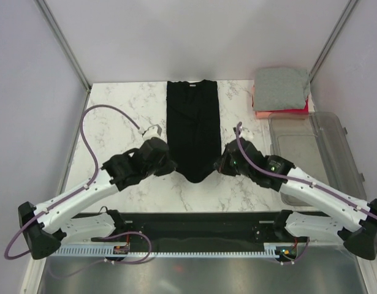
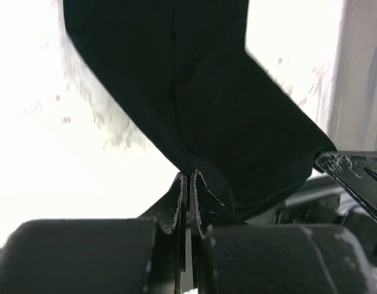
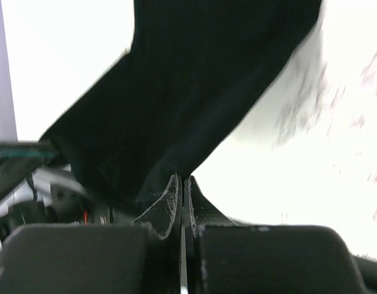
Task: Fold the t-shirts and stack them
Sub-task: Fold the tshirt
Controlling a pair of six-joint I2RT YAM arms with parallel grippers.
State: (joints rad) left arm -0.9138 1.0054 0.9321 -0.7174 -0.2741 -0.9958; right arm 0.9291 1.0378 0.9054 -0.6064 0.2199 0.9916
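The black t-shirt (image 1: 194, 125) lies as a long narrow strip down the middle of the marble table, collar at the far end. My left gripper (image 1: 171, 165) is shut on its near left corner, seen in the left wrist view (image 2: 189, 177) with the black cloth (image 2: 206, 92) rising from the tips. My right gripper (image 1: 220, 164) is shut on the near right corner, seen in the right wrist view (image 3: 183, 180) with the cloth (image 3: 188, 86) above. The near hem sags between them. The folded grey t-shirt (image 1: 281, 87) sits on the folded red-pink one (image 1: 280, 111) at the far right.
A clear plastic bin (image 1: 314, 150) lies on the right side of the table, just near of the folded stack. The marble table (image 1: 124, 116) ends at the enclosure walls on the left and far sides. A black rail (image 1: 194, 223) runs along the near edge.
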